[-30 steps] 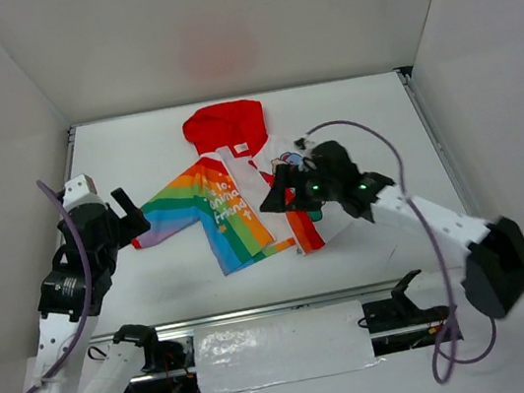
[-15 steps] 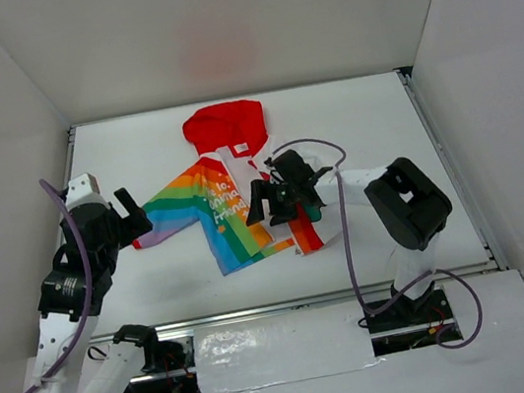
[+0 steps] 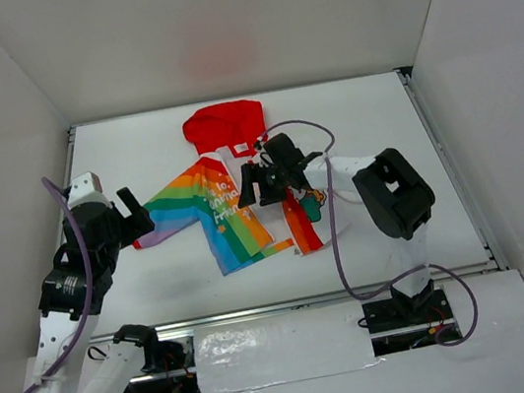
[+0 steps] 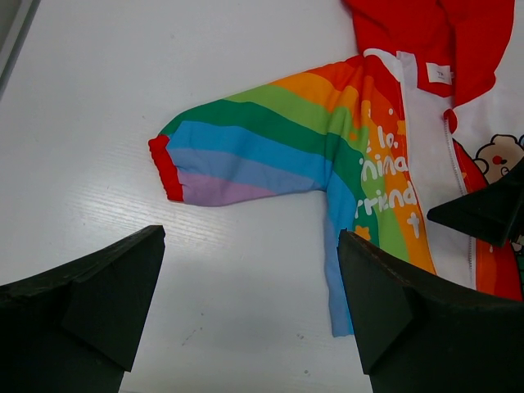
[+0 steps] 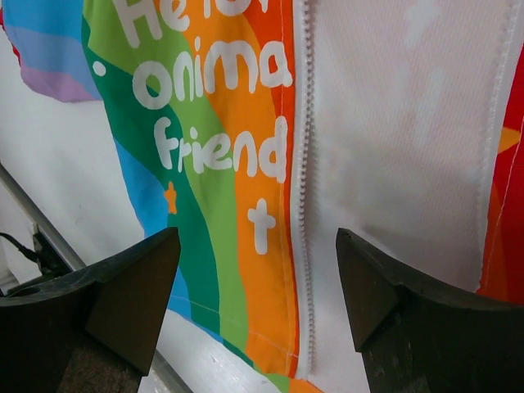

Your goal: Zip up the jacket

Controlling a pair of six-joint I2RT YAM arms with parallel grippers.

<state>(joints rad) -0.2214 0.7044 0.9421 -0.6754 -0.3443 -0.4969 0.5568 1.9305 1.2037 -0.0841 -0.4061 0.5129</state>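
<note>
The jacket (image 3: 220, 213) lies flat at the middle of the worktop (image 3: 368, 110). Its hood (image 3: 224, 125) points to the far edge, its hem (image 3: 252, 256) to the near edge, and the rainbow sleeve (image 3: 167, 216) reaches toward the left edge. Near the hem the two front panels lie spread apart, so the front looks undone there.

The right gripper (image 3: 258, 193) hangs low over the chest with its jaws wide apart and nothing between them. In its wrist view the zip (image 5: 304, 205) runs straight down between the fingers, along the orange stripe and right beside the white panel. No slider shows in that view.

The left gripper (image 3: 135, 214) hovers near the left edge, close to the sleeve cuff, spread wide and empty.

This looks like the approach, with the right arm lining up on the zip. Next it would need to find the slider, pinch the pull and draw it toward the hood. The left arm would probably have to pin the hem so the cloth does not ride along.
</note>
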